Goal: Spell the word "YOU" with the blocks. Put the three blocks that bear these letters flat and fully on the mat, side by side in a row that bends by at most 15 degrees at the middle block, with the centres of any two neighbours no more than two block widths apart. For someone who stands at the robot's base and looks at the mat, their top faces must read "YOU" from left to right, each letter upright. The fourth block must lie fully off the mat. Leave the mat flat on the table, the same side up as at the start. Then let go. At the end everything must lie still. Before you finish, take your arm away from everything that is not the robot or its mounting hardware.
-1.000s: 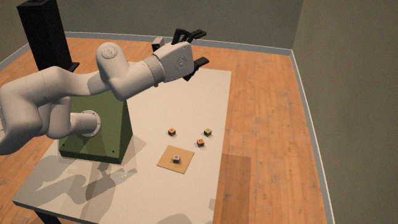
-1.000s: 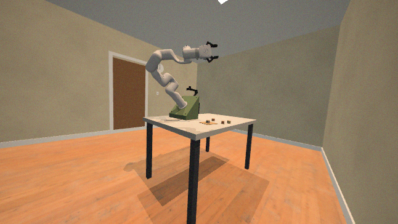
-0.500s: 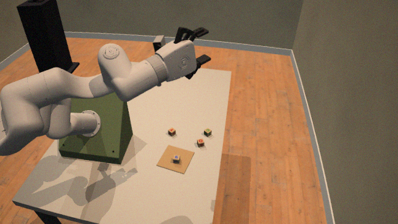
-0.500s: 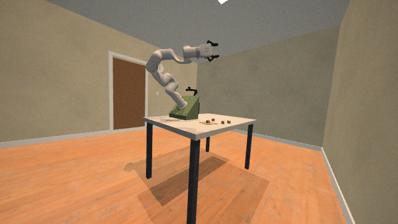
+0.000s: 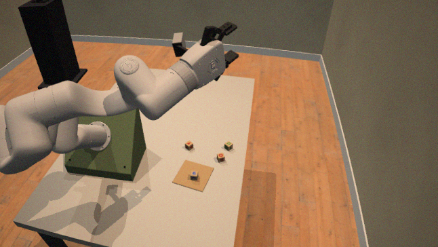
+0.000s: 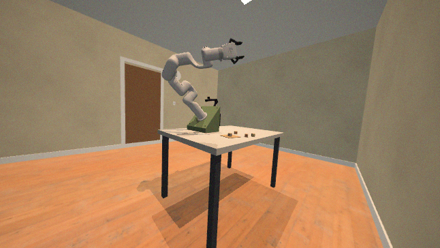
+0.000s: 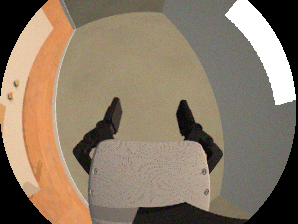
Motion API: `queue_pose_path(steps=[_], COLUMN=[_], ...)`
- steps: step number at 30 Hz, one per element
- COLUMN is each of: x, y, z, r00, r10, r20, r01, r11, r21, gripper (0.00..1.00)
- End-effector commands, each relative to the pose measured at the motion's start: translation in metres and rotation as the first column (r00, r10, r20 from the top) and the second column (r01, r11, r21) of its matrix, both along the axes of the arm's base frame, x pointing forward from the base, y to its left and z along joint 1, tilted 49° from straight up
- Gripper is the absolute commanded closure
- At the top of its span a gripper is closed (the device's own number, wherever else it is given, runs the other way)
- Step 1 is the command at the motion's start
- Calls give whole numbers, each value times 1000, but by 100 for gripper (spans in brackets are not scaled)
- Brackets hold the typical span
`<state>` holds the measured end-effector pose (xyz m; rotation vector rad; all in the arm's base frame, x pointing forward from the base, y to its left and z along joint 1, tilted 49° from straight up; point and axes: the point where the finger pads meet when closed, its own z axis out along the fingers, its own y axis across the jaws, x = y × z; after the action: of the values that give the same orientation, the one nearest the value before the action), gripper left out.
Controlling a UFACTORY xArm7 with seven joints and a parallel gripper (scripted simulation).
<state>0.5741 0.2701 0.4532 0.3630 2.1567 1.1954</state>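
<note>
Overhead, high above the surface [image 5: 217, 112]: white arm [image 5: 68, 102] raised from a green wedge-shaped pedestal [image 5: 129, 142], hand [image 5: 226, 42] released, black fingers spread wide apart, nothing between them. Pointed toward the far wall and ceiling in the wrist view, well apart from every block.

Down on the pale surface: square tan mat [image 5: 183, 176] lying flat near the right-hand edge. On the mat, one small block with a blue mark [image 5: 194, 174], sitting slightly right of the mat's middle. Off the mat, on the bare surface beyond it, three more blocks: block with a red mark [image 5: 189, 145] farthest left, block with a green mark [image 5: 228, 146] farthest right, block with an orange-red ring [image 5: 220, 157] just beside the mat's far right corner, apart from it. Letters too small to read with certainty. All four blocks separate, none touching.

Around the scene: tall black column [image 5: 47, 41] standing on the floor behind the pedestal. Surface carried on dark legs [image 6: 214, 197]. Wooden floor [image 5: 298, 136] all round, grey skirting along olive walls, brown door [image 6: 142, 102] in the exterior view. Dark shadow of the arm across the near left part of the surface. Between hand and blocks, only open air; pedestal off to the left of the mat.
</note>
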Motion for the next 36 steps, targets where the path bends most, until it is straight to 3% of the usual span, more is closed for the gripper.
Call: queue_pose_path(steps=[1,3,6,18,20,34,36], x=[0,16,22,22,43,48,69], y=[2,2,1,1,-7,-9,-20], z=[2,13,14,14,4,0,-30], r00=[1000,994,990,990,966,959,913], r10=[3,64,81,81,133,142,172], r20=[2,-83,-112,-112,-221,-246,-369], r01=[-3,-56,-68,-68,-93,-95,-92], r11=[1000,994,991,991,978,976,970], r21=[1,94,118,118,185,195,225], gripper=[0,0,0,0,0,0,0])
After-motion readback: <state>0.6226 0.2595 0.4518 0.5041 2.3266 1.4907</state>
